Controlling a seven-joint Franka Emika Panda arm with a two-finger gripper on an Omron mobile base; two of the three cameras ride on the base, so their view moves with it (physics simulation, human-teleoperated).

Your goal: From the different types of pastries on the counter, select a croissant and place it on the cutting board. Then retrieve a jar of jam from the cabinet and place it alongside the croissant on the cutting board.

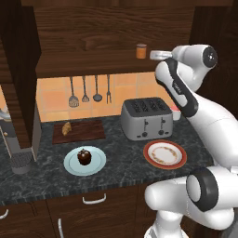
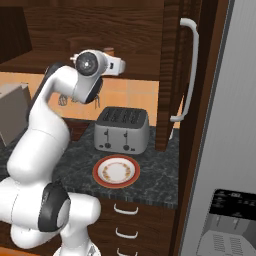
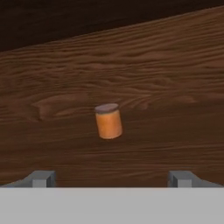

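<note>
The orange jar of jam (image 1: 141, 50) stands on the cabinet shelf (image 1: 93, 64). My gripper (image 1: 153, 55) is up at shelf height just right of the jar, open and holding nothing. In the hand view the jar of jam (image 3: 108, 121) sits straight ahead between the spread fingertips (image 3: 41, 178), a short way beyond them and untouched. The golden croissant (image 1: 67, 128) lies on the left part of the dark cutting board (image 1: 86, 131) on the counter (image 1: 121, 162). A dark round pastry (image 1: 84, 156) sits on a light-blue plate (image 1: 95, 163).
A silver toaster (image 1: 146, 118) stands under the shelf, with a small white-and-red cup (image 1: 175, 113) behind it and a red-rimmed plate (image 1: 164, 154) in front. Utensils hang on the tiled wall. An open cabinet door with a long handle (image 2: 192, 70) and a fridge stand on the right.
</note>
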